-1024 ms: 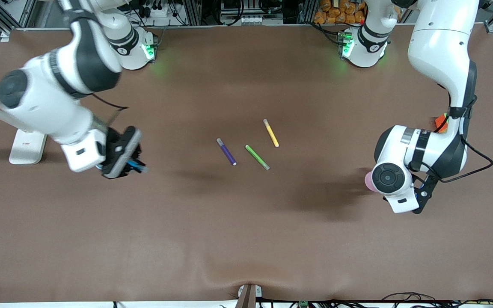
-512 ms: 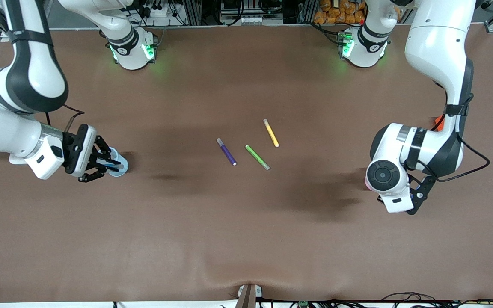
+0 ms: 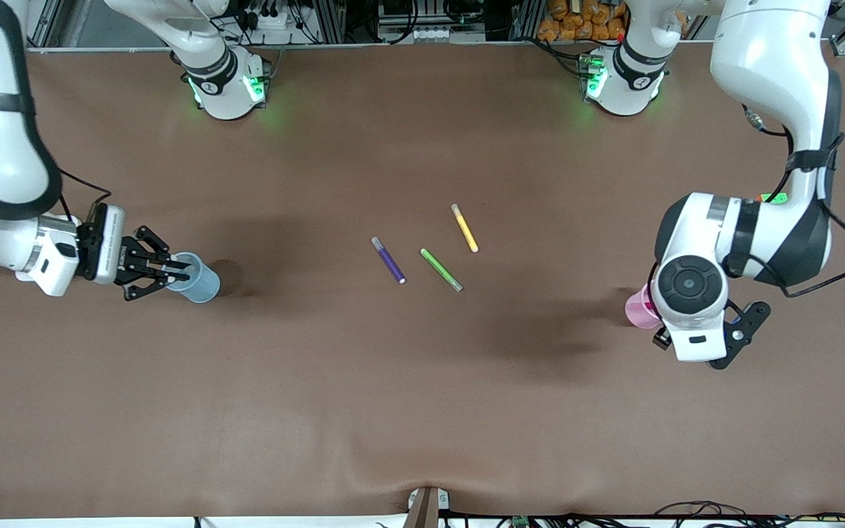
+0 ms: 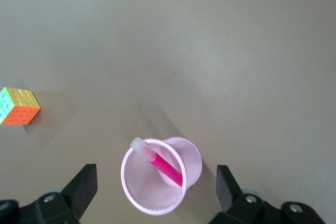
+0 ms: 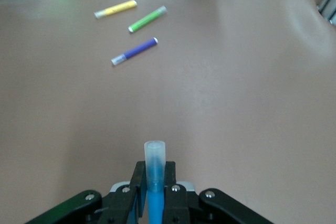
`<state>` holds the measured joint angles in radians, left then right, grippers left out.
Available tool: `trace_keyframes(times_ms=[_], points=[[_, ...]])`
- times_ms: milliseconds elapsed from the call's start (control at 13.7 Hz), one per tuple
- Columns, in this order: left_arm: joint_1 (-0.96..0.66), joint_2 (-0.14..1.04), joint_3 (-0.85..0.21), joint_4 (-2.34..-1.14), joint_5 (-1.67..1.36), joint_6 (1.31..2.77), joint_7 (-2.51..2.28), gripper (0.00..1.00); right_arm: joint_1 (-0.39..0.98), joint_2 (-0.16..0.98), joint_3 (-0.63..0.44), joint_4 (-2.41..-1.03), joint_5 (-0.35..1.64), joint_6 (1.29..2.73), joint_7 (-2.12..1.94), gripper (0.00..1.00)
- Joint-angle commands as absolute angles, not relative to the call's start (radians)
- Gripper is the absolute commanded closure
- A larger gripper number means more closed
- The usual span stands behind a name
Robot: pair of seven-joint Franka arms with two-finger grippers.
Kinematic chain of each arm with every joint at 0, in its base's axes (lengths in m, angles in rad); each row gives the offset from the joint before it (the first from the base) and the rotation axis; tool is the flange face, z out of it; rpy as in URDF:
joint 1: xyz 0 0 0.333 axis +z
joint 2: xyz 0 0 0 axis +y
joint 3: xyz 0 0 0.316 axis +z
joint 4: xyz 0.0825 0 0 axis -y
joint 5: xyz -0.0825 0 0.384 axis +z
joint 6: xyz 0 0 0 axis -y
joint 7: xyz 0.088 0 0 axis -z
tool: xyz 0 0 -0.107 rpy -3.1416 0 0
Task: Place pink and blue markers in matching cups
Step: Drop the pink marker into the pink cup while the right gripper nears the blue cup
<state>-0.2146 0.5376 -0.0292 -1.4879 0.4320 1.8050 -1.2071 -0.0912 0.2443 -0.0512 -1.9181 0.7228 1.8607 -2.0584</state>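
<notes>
The pale pink cup (image 4: pixel 192 157) stands near the left arm's end of the table, also seen in the front view (image 3: pixel 638 309). The pink marker (image 4: pixel 167 166) leans inside it, cap up. My left gripper (image 4: pixel 156 195) hangs open over this cup, one finger on each side, touching nothing. The light blue cup (image 3: pixel 201 281) stands near the right arm's end. My right gripper (image 3: pixel 170 273) is shut on the blue marker (image 5: pixel 155 164) and holds it tilted, high above that cup's rim, its cap pointing out past the fingertips (image 5: pixel 171 174). The blue cup does not show in the right wrist view.
A dark purple marker (image 3: pixel 388 259), a green marker (image 3: pixel 441 269) and a yellow marker (image 3: pixel 464 228) lie side by side mid-table. A colour cube (image 4: pixel 18 106) sits on the table near the pink cup, mostly hidden by the left arm in the front view.
My right arm swung toward its end of the table with the blue marker and now holds it high above the blue cup's rim. My left arm shifted slightly, uncovering more of the pink cup.
</notes>
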Motion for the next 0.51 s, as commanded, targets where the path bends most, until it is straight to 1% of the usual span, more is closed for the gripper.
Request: trace_keyframes(times_ms=[0,220,439], points=[[-0.195,0.479,-0.032,-1.489,0.359,1.798,-1.102,0.0,-0.155,0.294,-0.034,-1.922,0.79,1.806,-2.195,1.0],[-0.167,0.411,-0.032,-1.489,0.269,1.789,-0.987,0.0,-0.198,0.324,-0.035,-1.922,0.79,1.706,-2.249,1.0],[-0.135,0.322,-0.032,-1.489,0.21,1.755,-0.829,0.0,-0.233,0.353,-0.035,-1.922,0.79,1.681,-2.315,1.0]])
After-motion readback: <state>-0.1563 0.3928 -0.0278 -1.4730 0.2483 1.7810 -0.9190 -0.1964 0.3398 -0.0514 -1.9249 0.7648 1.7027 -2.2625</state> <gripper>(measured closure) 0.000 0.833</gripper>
